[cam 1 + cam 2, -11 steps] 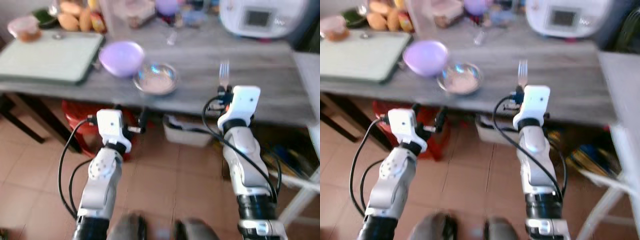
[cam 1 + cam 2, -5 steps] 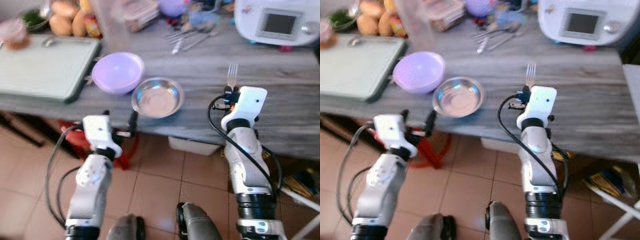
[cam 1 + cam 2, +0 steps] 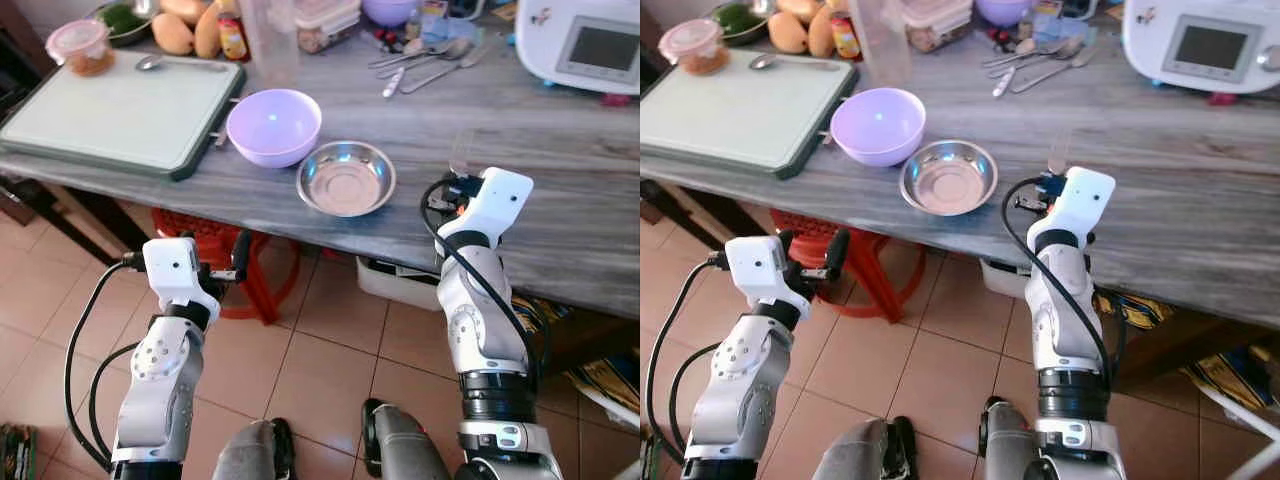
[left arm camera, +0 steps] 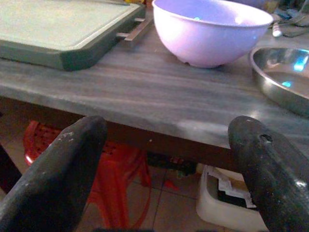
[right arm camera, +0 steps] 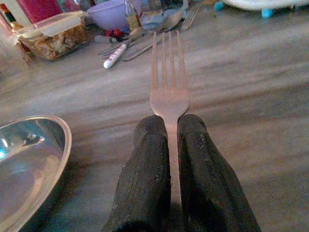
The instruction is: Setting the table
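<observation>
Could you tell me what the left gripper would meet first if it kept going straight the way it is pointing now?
Probably the front edge of the grey table: the open left gripper sits about level with it. Slightly higher, it would pass over the top toward the purple bowl. Depth is hard to judge.

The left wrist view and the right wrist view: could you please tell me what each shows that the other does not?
Left wrist view: the green cutting board, the nearby lavender bowl, the red stool under the table, and the left end effector open short of the table edge. Right wrist view: the right end effector shut on a fork, and cutlery beyond. Both: the steel bowl and the grey table.
</observation>
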Robot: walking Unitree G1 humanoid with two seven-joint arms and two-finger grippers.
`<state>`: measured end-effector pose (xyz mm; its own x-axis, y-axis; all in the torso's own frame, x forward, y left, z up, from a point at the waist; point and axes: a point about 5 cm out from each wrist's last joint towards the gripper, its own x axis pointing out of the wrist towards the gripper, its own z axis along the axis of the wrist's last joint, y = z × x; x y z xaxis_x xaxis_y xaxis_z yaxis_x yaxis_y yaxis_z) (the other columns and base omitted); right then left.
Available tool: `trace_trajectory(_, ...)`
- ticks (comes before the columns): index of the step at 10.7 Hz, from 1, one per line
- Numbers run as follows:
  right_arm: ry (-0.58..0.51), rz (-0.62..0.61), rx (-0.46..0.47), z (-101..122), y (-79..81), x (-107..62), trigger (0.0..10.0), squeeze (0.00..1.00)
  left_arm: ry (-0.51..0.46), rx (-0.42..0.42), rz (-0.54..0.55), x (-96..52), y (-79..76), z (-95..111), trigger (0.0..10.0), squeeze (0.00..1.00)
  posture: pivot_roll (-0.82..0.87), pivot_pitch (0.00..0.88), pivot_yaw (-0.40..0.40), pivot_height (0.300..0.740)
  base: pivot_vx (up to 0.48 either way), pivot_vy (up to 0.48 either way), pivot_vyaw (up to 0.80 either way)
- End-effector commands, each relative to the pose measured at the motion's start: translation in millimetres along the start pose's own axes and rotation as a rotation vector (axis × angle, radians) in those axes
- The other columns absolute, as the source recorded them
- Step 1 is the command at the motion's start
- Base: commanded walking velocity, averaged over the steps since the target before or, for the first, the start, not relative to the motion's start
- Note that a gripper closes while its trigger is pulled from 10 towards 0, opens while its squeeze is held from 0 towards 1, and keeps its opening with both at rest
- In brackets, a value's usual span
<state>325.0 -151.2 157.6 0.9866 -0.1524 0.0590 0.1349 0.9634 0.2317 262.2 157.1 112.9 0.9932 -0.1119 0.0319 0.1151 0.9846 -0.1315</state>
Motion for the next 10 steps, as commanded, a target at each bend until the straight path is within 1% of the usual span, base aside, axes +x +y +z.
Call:
trace_trajectory(1, 0.023, 0.008, 0.020, -3, 4.8, 0.9, 10.0, 0.00, -0.004, 0.009, 0.005, -3.1, 3.3, 3, 10.0, 0.00, -0.02, 0.232, 0.081, 0.740, 0.000, 0.000, 0.00)
trace_trajectory(3, 0.066, -0.015, 0.075, -11, 5.7, 3.7, 10.0, 0.00, 0.002, 0.013, -0.009, -2.9, 1.7, 3, 10.0, 0.00, -0.02, 0.238, 0.083, 0.740, 0.000, 0.000, 0.00)
trace_trajectory(5, 0.082, -0.021, 0.084, -15, 6.2, 7.8, 10.0, 0.00, 0.006, 0.014, -0.017, -3.6, 0.9, 3, 10.0, 0.00, -0.01, 0.247, 0.086, 0.740, 0.000, 0.000, 0.00)
trace_trajectory(7, 0.103, -0.031, 0.112, -15, 11.0, 13.0, 10.0, 0.00, 0.009, 0.014, -0.021, -4.7, -0.3, 4, 10.0, 0.00, -0.01, 0.250, 0.085, 0.740, 0.000, 0.000, 0.00)
trace_trajectory(8, 0.118, -0.043, 0.116, -17, 11.1, 12.6, 10.0, 0.00, 0.011, 0.014, -0.023, -5.3, -0.9, 4, 10.0, 0.00, -0.01, 0.253, 0.082, 0.740, 0.000, 0.000, 0.00)
trace_trajectory(10, 0.170, -0.082, 0.123, -22, 7.1, 6.2, 10.0, 0.00, 0.013, 0.011, -0.024, -6.2, -1.5, 4, 10.0, 0.00, -0.01, 0.256, 0.080, 0.740, 0.000, 0.000, 0.00)
